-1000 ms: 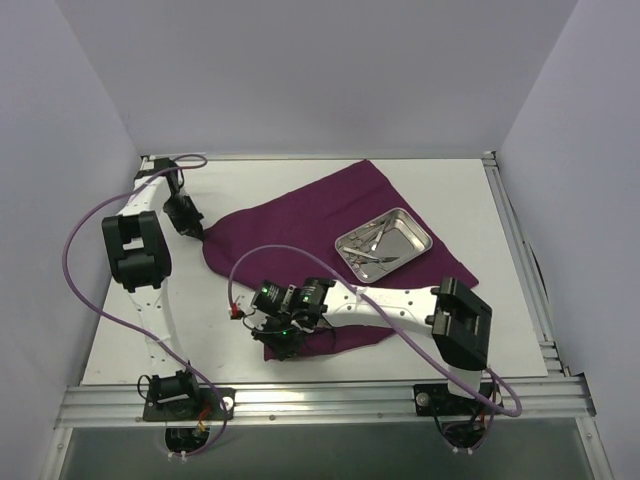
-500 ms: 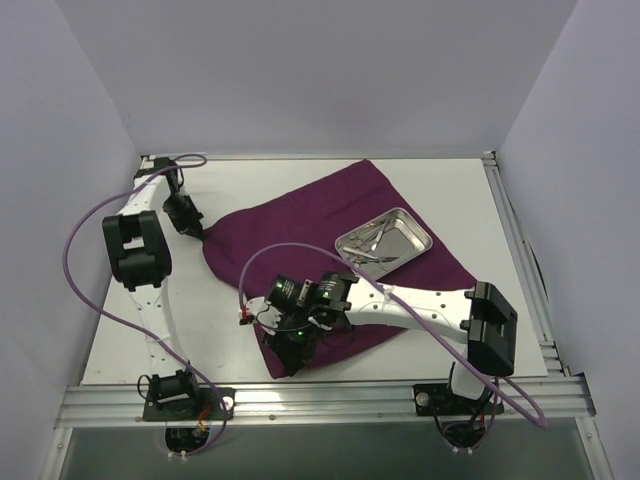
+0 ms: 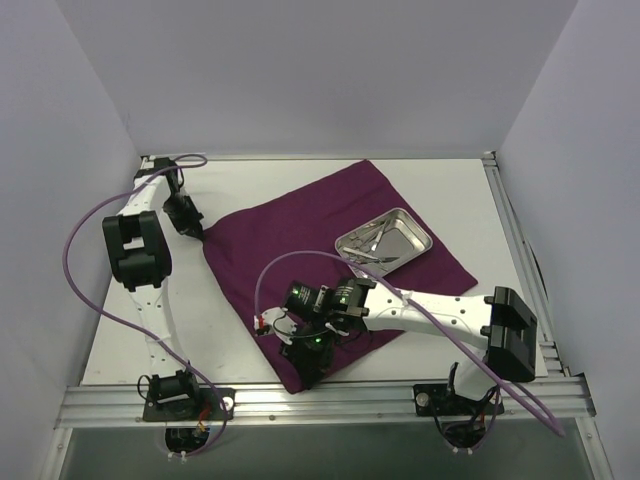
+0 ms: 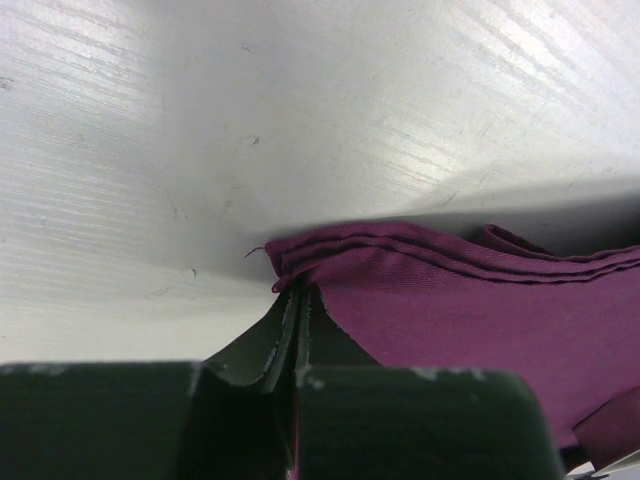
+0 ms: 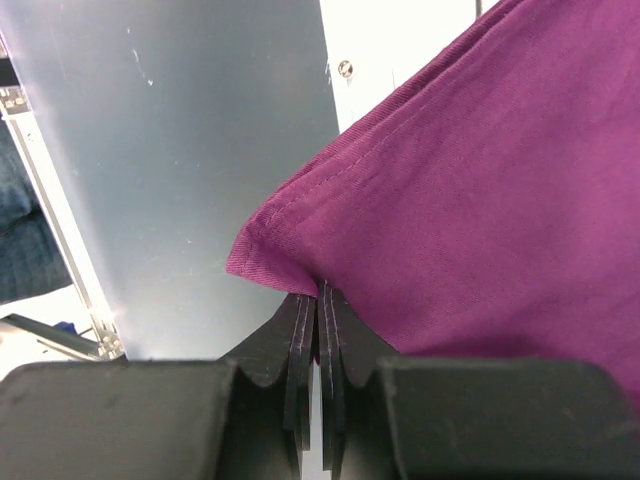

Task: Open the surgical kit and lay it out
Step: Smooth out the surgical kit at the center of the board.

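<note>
The dark purple cloth wrap (image 3: 290, 250) of the surgical kit lies spread over the table. On its right part stands the steel tray (image 3: 425, 241) with ring-handled instruments (image 3: 370, 245) inside. My left gripper (image 3: 197, 233) is shut on the cloth's left corner, low at the table; in the left wrist view its tips (image 4: 297, 292) pinch the folded hem of the cloth (image 4: 450, 300). My right gripper (image 3: 303, 372) is shut on the cloth's near corner at the table's front edge. In the right wrist view the tips (image 5: 318, 292) clamp the hemmed corner of the cloth (image 5: 480, 220).
An aluminium rail (image 3: 320, 400) runs along the near edge, right under my right gripper. White walls close the table on three sides. A purple cable (image 3: 300, 260) loops above the cloth from the right arm. Bare table (image 3: 130, 330) lies left of the cloth.
My right gripper has pulled the cloth's near corner toward the front edge and a little right, flattening the folded part. The left arm and the tray have stayed put.
</note>
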